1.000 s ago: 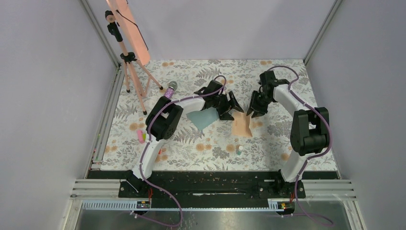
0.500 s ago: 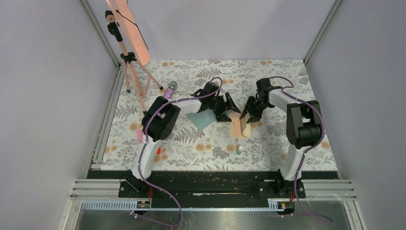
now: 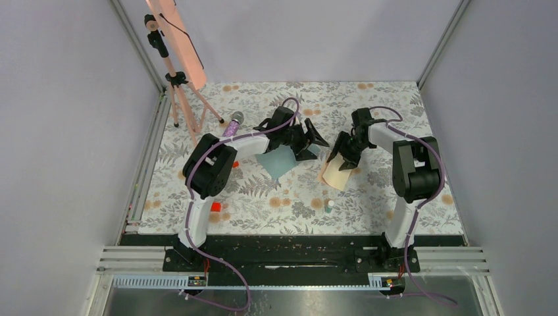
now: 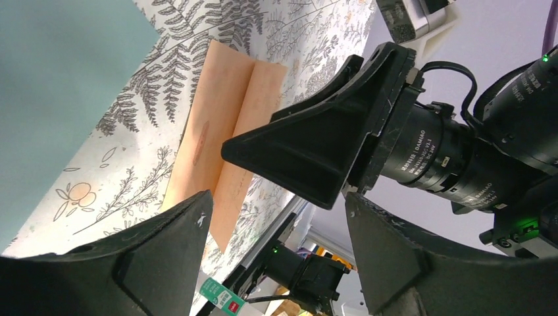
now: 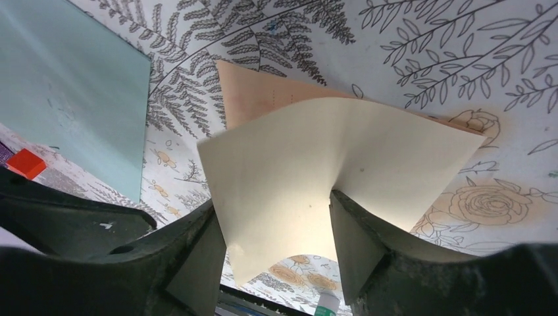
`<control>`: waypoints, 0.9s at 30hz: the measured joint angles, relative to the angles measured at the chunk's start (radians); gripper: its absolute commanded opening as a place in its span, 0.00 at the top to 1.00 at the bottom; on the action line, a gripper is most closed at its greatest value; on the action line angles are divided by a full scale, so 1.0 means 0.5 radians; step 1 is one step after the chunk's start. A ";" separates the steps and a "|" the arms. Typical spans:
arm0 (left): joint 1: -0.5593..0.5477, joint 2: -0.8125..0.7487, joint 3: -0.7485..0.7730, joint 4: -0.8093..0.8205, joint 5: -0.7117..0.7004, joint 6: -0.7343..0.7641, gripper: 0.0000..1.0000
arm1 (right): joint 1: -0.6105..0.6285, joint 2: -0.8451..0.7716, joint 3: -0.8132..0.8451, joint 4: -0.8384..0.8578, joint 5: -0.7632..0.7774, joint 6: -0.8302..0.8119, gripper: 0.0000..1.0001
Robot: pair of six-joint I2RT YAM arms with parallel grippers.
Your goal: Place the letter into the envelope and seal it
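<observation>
Top external view shows the left gripper (image 3: 317, 150) with its jaws spread wide and nothing between them, hovering at the right edge of the teal envelope (image 3: 279, 161), which lies flat on the flowered table (image 3: 276, 197). Just right of the envelope, and apart from it, lies the folded tan letter (image 3: 335, 172). The right gripper (image 3: 341, 161) sits low over the letter's far end. Its wrist camera shows the fingers (image 5: 191, 263) standing apart, with the letter's upper leaf curling up between them, not pinched.
</observation>
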 measured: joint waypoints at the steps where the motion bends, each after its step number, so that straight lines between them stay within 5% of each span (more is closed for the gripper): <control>1: 0.000 -0.002 -0.002 0.014 0.000 -0.008 0.24 | 0.000 -0.009 -0.001 0.002 0.001 0.005 0.35; 14: 0.000 -0.005 -0.043 0.096 -0.002 -0.069 0.24 | 0.000 -0.216 -0.134 0.202 0.015 0.164 0.36; 16: 0.000 -0.005 -0.056 0.117 -0.002 -0.074 0.24 | 0.000 -0.222 -0.155 0.227 0.020 0.191 0.51; 18: -0.001 -0.005 -0.067 0.126 -0.001 -0.085 0.25 | 0.000 -0.237 -0.188 0.272 0.031 0.218 0.82; 20: -0.011 -0.005 -0.069 0.130 0.000 -0.091 0.25 | 0.000 -0.269 -0.238 0.312 0.057 0.245 1.00; 27: -0.123 0.064 0.155 0.034 -0.006 -0.010 0.26 | -0.053 -0.363 -0.320 0.359 0.088 0.246 1.00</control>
